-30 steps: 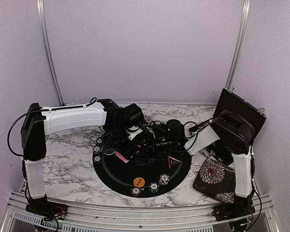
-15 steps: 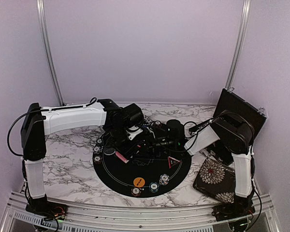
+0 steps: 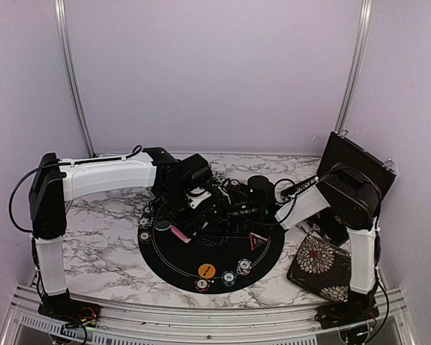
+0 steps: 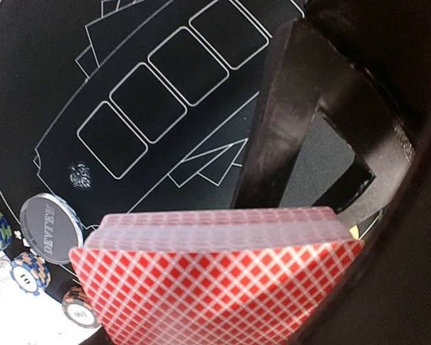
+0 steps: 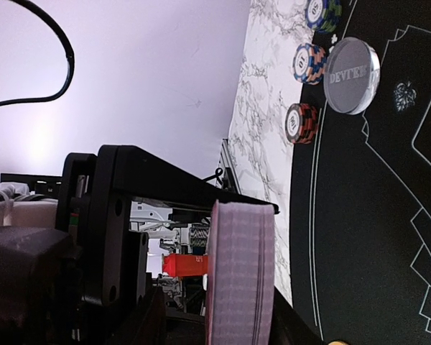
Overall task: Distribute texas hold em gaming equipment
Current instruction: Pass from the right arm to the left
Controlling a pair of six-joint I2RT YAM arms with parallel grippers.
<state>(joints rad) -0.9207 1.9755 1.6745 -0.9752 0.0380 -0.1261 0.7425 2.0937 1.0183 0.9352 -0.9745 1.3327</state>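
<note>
Two arms reach in over a round black mat (image 3: 174, 260) on the marble bench (image 3: 100, 244), and their tips come close together above its middle. Farthest left, at the mat's left rim, sit three small stacks of striped poker chips (image 4: 29, 273) with a grey dealer button (image 4: 50, 228) just inside them.

Next to that button, the left end effector (image 3: 181, 228) pinches a deck of red-backed playing cards (image 4: 215, 280). The deck is lifted off the mat, and in the left wrist view its criss-cross back and stacked edges fill the bottom. The right wrist view shows the same deck edge-on, with a black finger running along its top. Beyond it lie the dealer button and the three chip stacks at the mat's edge.

Along the near rim of the mat lie an orange disc (image 3: 206, 271) and three more chip stacks (image 3: 228, 277). A small red-edged triangle (image 3: 257, 241) lies right of centre.

The right end effector (image 3: 226, 214) comes in from the right, close to the deck. Dark fingers (image 4: 287, 115) show just behind the cards in the left wrist view, but I cannot tell whether they are spread or pressed together.

Off the mat to the right lies a floral pouch (image 3: 320, 266), and behind it a black case (image 3: 359, 169) stands propped open.
</note>
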